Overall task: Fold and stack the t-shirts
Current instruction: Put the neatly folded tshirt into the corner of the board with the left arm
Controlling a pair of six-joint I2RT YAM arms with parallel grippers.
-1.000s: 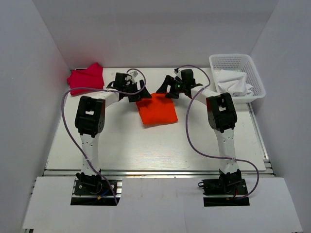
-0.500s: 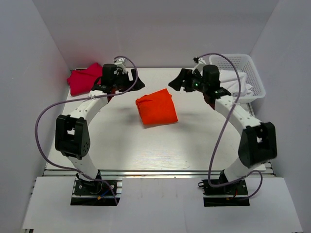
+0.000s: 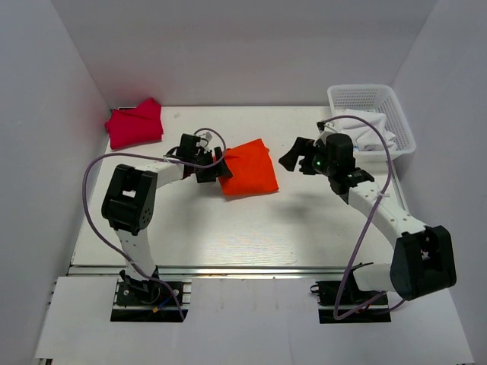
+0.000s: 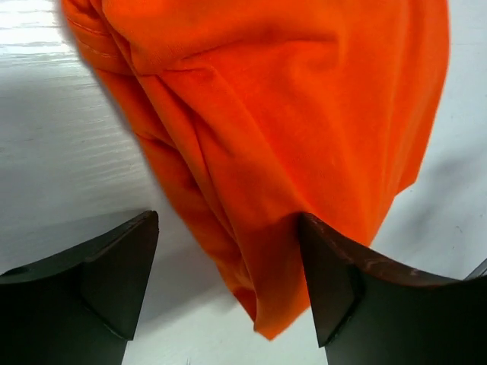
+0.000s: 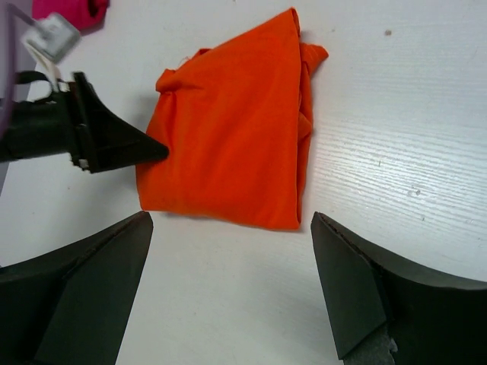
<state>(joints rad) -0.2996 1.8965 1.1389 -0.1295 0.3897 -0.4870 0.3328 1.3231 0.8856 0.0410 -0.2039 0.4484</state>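
The orange t-shirt [image 3: 249, 167] lies folded at the table's middle; it also shows in the left wrist view [image 4: 289, 114] and the right wrist view [image 5: 228, 137]. My left gripper [image 3: 218, 169] is open at the shirt's left edge, and a corner of the orange fabric lies between its jaws [image 4: 227, 228]. My right gripper [image 3: 291, 158] is open and empty, hovering just right of the shirt, jaws wide apart [image 5: 230, 251]. The crimson-pink t-shirt [image 3: 135, 122] lies folded at the back left corner, and its edge shows in the right wrist view [image 5: 72, 9].
A white basket [image 3: 402, 125] with white cloth [image 3: 367, 131] in it stands at the back right. White walls enclose the table on three sides. The left gripper's black body [image 5: 99, 143] shows in the right wrist view beside the shirt.
My left gripper has swung from near the crimson-pink shirt down to the orange shirt's left edge. My right gripper has moved higher, right of the shirt.
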